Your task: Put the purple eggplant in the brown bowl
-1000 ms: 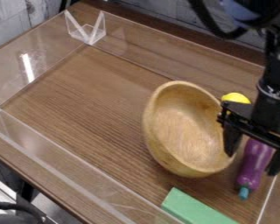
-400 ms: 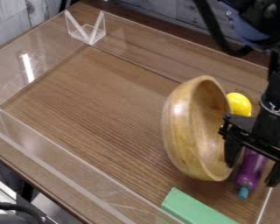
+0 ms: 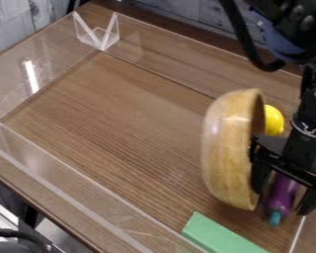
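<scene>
The brown bowl (image 3: 233, 148) stands tipped up on its edge at the right, its hollow facing right toward my gripper (image 3: 286, 190). My gripper is low over the purple eggplant (image 3: 284, 192), its black fingers open on either side of the eggplant's upper part. The eggplant lies on the wood with its teal stem cap (image 3: 275, 214) pointing toward the front. The gripper's left finger presses against the bowl's rim. The arm hides the eggplant's far end.
A yellow lemon (image 3: 272, 120) sits behind the tipped bowl. A flat green block (image 3: 229, 237) lies at the front edge. Clear plastic walls (image 3: 68, 69) ring the wooden table (image 3: 108, 128), with a clear stand (image 3: 98, 32) at the back left.
The bowl has tipped from leaning to standing almost on its edge and slid right. My gripper has come down lower around the eggplant, staying open.
</scene>
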Tool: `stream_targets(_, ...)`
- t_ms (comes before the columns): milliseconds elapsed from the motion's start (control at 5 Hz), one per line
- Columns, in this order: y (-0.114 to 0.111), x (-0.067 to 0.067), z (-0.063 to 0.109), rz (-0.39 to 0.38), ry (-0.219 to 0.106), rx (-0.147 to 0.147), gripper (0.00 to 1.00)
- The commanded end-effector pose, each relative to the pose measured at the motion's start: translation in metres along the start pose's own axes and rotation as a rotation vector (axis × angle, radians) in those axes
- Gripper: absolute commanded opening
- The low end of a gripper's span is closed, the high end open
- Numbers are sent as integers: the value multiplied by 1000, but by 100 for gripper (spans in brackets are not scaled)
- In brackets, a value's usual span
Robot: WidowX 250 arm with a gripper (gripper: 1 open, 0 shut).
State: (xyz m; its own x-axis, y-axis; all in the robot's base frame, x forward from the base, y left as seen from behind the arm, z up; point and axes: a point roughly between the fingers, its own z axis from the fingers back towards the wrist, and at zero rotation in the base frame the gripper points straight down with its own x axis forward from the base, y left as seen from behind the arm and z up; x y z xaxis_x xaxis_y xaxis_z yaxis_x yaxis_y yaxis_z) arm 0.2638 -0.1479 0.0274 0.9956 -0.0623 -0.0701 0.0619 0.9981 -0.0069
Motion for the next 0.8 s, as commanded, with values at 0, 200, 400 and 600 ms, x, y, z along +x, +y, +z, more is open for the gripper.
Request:
stream_targets(0,-1,6,6,-3,-30,-7,100)
stream_targets(200,0,6,6,2,-28,-7,0)
stream_targets(400,1,6,5,7,-27,-9,0)
stream_targets(600,2,6,4,12,-25,-11,0)
